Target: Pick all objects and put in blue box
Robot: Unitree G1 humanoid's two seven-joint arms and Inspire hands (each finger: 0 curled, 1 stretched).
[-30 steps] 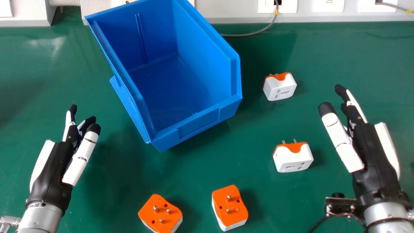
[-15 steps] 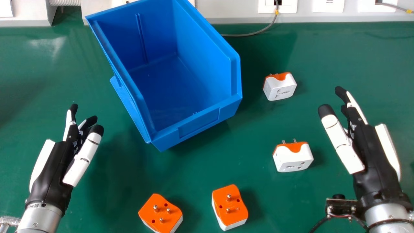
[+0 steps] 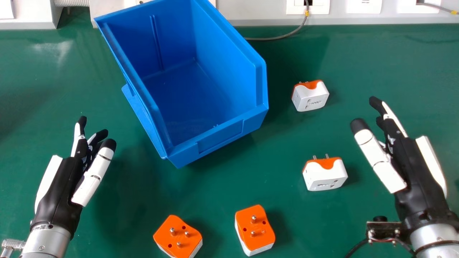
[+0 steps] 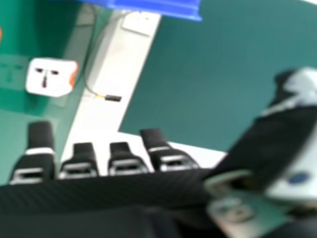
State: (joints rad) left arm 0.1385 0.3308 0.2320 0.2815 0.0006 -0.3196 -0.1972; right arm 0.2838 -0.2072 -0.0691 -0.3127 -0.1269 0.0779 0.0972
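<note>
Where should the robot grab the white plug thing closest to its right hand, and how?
Probably by the white sides of the adapter, coming from the robot's right, where the right hand already is. Its body is blocky with flattish sides, good for fingers and thumb. Its metal pins point away toward the far side, so they'd stay out of the way.

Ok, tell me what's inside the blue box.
In the blue box I see bare floor and inner walls, nothing lying there. Its near and left walls hide the floor tight against them.
</note>
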